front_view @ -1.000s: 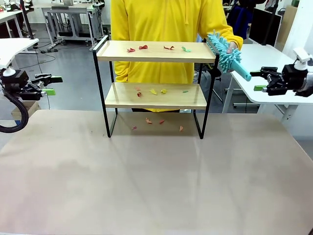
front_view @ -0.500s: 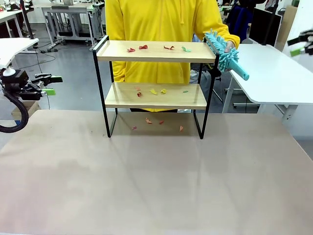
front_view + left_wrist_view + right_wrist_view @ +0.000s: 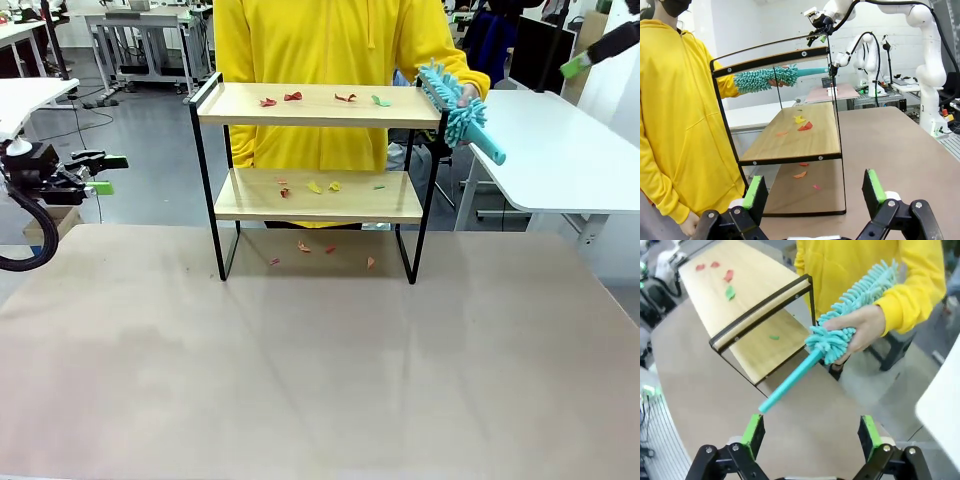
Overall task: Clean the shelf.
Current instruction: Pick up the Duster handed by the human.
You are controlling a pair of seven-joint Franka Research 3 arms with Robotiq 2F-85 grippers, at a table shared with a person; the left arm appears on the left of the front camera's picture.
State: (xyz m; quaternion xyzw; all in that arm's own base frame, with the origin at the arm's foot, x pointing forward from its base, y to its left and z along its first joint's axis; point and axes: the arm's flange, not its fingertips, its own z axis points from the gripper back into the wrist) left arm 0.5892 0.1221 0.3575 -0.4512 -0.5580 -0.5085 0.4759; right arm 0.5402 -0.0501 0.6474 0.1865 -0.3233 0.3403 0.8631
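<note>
Up to the far right goes the right gripper (image 3: pixel 810 432): a second ago it hung level with the duster (image 3: pixel 458 104), and now it sits high above it, looking down. Its jaws stand wide with nothing between them. The left gripper (image 3: pixel 814 194) has not moved; it waits released, off the table's (image 3: pixel 320 360) left edge.

The shelf (image 3: pixel 240 104) stands at the far middle of the table, just in front of the person. Coloured scraps (image 3: pixel 292 97) lie on its top board, on the lower board and on the table beneath it.

The person's hand (image 3: pixel 860 330) grips the duster by its fluffy head at the shelf's right end, with the bare handle (image 3: pixel 790 382) slanting out towards the right gripper. That looks like an offer, so the step in hand is probably taking the duster.

To do it well:
- Come down with the open fingers either side of the handle, across its length.
- Grip near its free end, well apart from the hand.
- Close only once the handle sits between the pads, since a thin smooth rod may slip or swing.
- Keep clear of the shelf's black side rail, which is near the duster head.
</note>
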